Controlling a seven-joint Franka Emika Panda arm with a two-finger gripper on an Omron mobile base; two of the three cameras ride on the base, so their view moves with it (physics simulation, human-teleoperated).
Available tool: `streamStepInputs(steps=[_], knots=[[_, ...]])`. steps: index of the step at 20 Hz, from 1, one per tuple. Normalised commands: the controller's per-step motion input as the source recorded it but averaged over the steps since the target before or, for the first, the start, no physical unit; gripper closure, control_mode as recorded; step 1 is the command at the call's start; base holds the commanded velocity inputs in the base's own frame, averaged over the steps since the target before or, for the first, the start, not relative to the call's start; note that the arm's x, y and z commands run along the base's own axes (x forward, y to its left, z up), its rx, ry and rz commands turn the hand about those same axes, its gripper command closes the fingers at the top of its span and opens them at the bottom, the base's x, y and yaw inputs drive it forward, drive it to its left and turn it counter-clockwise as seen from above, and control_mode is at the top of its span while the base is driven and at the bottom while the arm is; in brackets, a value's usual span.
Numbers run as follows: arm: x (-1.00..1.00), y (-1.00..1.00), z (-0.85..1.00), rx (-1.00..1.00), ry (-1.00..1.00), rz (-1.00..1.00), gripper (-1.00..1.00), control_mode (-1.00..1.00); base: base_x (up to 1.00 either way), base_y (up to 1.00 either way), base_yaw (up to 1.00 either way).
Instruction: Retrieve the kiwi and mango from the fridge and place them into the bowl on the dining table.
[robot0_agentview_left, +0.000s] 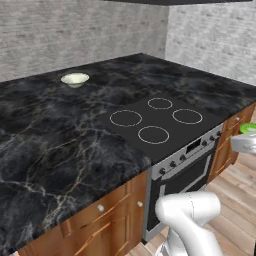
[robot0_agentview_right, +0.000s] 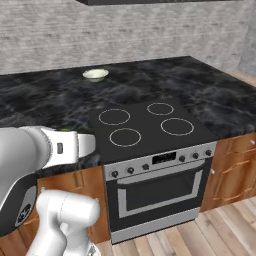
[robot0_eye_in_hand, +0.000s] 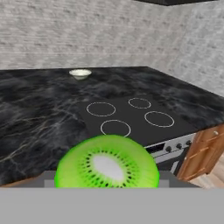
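I am counting one kiwi (robot0_eye_in_hand: 107, 162), one bowl (robot0_agentview_left: 75, 79), one dining table (robot0_agentview_left: 45, 135), one cooktop (robot0_agentview_left: 159, 119) with four rings, and one oven (robot0_agentview_right: 157, 192) under it.

The kiwi is sitting right in front of my hand camera, its cut green face with the pale centre and dark seeds turned toward the lens, and it is resting low between where my finger tips rise. The tips themselves are hidden behind the fruit, so I cannot tell for certain how my jaws are standing, though the kiwi is staying up with nothing else under it. In the left base view a sliver of green is showing at the right edge, just above the pale end of my hand.

The bowl is sitting upright on the black marble of the dining table, on the far side, well apart from the cooktop and from my hand. It is looking empty from here.

My arm is rising from the base in front of the wooden drawers (robot0_agentview_left: 107, 220). In the right base view my forearm is reaching roughly level across the near table edge, left of the oven. My hand is hanging off the table's near side, pointing across the cooktop toward the bowl.
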Motion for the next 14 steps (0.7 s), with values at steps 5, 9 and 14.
streamStepInputs(steps=[5,9,14], knots=[[0.00,0.00,0.00,0.00,0.00,0.00,1.00,1.00,-0.01,0.00,0.28],[0.00,0.00,0.00,0.00,0.00,0.00,1.00,1.00,0.00,0.00,0.27],[0.00,0.00,0.00,0.00,0.00,0.00,1.00,1.00,-0.03,0.04,0.26]])
